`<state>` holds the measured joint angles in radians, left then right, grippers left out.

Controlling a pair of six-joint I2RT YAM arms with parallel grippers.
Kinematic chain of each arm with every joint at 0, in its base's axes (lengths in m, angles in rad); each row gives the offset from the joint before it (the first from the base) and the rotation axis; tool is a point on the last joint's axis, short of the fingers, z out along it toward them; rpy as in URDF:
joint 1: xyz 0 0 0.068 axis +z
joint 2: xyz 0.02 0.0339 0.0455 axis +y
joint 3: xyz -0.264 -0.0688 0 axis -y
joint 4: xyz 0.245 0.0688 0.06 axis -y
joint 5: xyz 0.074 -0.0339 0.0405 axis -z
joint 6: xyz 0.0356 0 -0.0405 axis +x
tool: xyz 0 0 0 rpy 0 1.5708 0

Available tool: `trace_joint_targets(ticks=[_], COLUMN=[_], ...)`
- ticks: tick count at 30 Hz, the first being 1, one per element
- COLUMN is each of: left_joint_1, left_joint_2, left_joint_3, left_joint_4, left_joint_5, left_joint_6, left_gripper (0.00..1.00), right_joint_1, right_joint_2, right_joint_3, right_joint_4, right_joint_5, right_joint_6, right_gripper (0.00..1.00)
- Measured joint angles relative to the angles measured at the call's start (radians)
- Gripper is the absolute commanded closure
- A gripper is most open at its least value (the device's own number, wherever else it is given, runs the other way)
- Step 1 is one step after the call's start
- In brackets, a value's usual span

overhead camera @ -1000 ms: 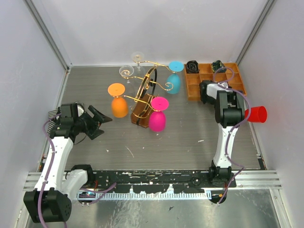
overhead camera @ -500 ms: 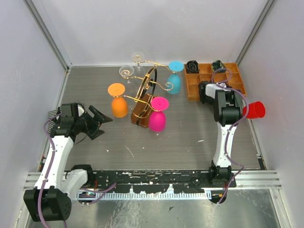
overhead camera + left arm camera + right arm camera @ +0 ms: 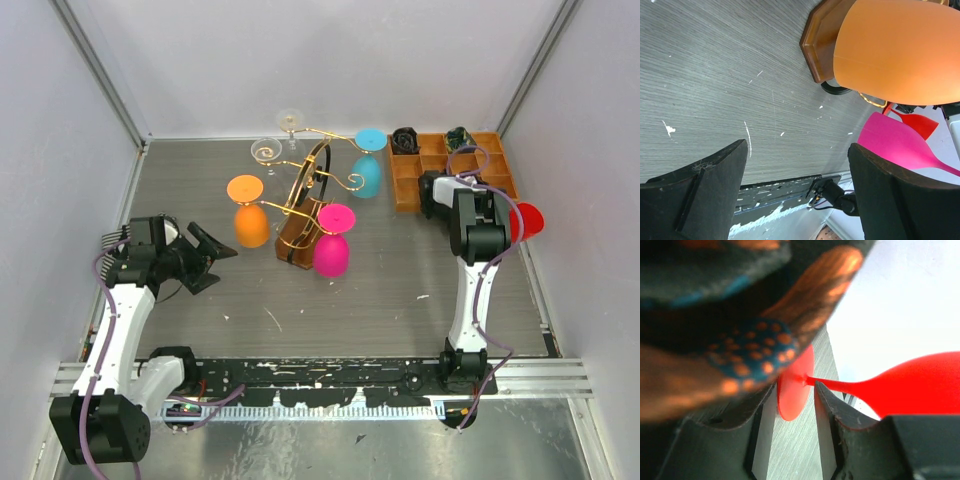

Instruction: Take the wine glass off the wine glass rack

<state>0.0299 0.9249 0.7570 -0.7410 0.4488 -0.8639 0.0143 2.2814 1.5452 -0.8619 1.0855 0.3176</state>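
The wine glass rack (image 3: 308,196), gold curly wire on a brown wooden base, stands at the table's middle. An orange glass (image 3: 249,222), a pink glass (image 3: 331,250), a blue glass (image 3: 367,172) and two clear glasses (image 3: 268,150) hang upside down on it. My right gripper (image 3: 506,222) is to the right of the rack, opening around the foot (image 3: 795,390) of a red wine glass (image 3: 527,220), whose bowl (image 3: 920,385) sticks out sideways. My left gripper (image 3: 226,267) is open and empty, left of the rack. In the left wrist view (image 3: 797,146) it faces the orange glass (image 3: 900,50) and the pink glass (image 3: 905,145).
An orange compartmented wooden tray (image 3: 503,180) with dark patterned items sits at the back right, just behind the right arm. The enclosure's side walls stand close to both arms. The rack's wooden base (image 3: 822,40) shows in the left wrist view.
The red glass in my right gripper has swung a little back and left, closer to the arm. The left arm and the rack have not moved.
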Motion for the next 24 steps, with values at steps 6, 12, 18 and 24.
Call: trace_joint_targets(ticks=[6,12,18,24], left_joint_1=[0.000,0.000,0.000,0.000], left_joint_2=[0.001,0.001,0.001,-0.011], left_joint_3=[0.000,0.000,0.010,0.019], left_joint_4=[-0.006,-0.010,-0.028,-0.034], left_joint_5=[0.003,0.003,0.003,0.003], left_joint_6=[0.004,0.007,0.008,0.013], left_gripper=[0.11,0.11,0.11,0.11], right_joint_1=[0.013,0.063,0.107,0.100], right_joint_2=[-0.032,-0.084,-0.166,-0.237], right_joint_3=[-0.026,-0.047,-0.050,0.000], right_joint_4=[0.014,0.034,0.091,0.105], right_joint_5=[-0.024,-0.095,-0.335,-0.607], right_joint_6=[0.010,0.023,0.032,0.044], right_gripper=[0.54,0.53,0.58,0.36])
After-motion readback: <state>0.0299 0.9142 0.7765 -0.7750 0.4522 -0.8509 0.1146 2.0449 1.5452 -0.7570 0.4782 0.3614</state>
